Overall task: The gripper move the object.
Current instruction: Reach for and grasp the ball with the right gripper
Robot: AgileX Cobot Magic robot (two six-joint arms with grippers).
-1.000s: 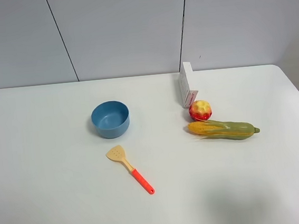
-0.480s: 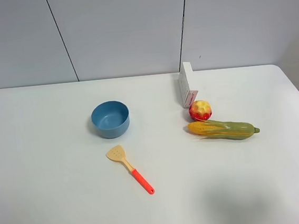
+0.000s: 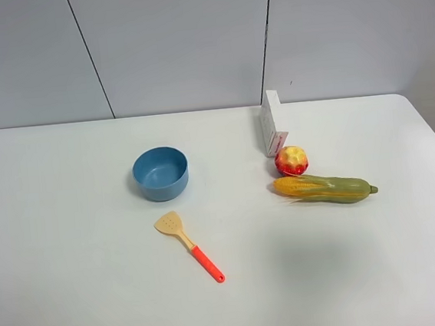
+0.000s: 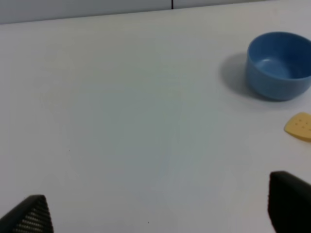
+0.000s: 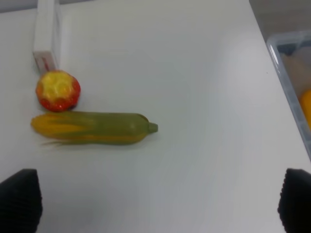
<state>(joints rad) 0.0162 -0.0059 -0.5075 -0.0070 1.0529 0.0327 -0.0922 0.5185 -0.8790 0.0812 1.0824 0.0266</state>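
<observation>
The red-and-yellow toy fruit (image 3: 291, 160) sits on the white table between a white box (image 3: 272, 123) and a corn cob (image 3: 325, 188). It also shows in the right wrist view (image 5: 58, 90), well ahead of my right gripper (image 5: 155, 201). The right fingertips (image 5: 20, 200) stand wide apart with nothing between them. My left gripper (image 4: 160, 213) is open and empty over bare table; its fingertips (image 4: 290, 200) show at the frame corners. Neither arm shows in the exterior high view.
A blue bowl (image 3: 161, 173) (image 4: 279, 65) stands left of centre. An orange-handled spatula (image 3: 188, 247) lies in front of it; its blade shows in the left wrist view (image 4: 299, 126). A clear bin (image 5: 291, 82) stands off the table's right edge.
No object has moved. A faint shadow on the table near the front right has shifted farther in toward the corn cob.
</observation>
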